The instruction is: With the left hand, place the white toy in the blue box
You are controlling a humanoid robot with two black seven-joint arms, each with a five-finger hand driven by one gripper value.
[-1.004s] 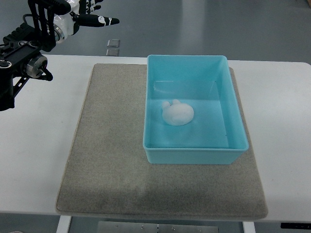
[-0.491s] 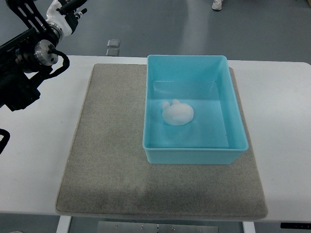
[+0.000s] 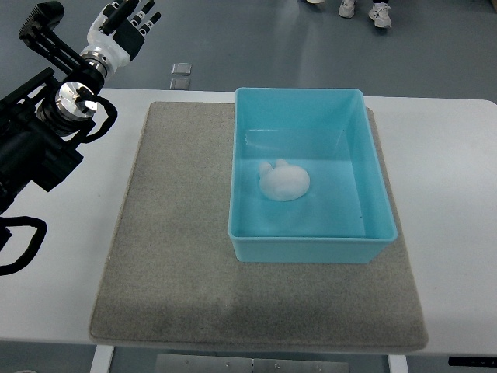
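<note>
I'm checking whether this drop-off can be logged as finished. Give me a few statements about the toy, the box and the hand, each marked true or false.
1. The white toy lies inside the blue box. True.
2. The left hand grips the toy. False: it is up at the far left, holding nothing, fingers relaxed.
3. The box stands on the grey mat. True.
4. The toy lies on the mat beside the box. False: it rests on the box floor.
5. A right hand reaches over the box. False: none is in view.
</note>
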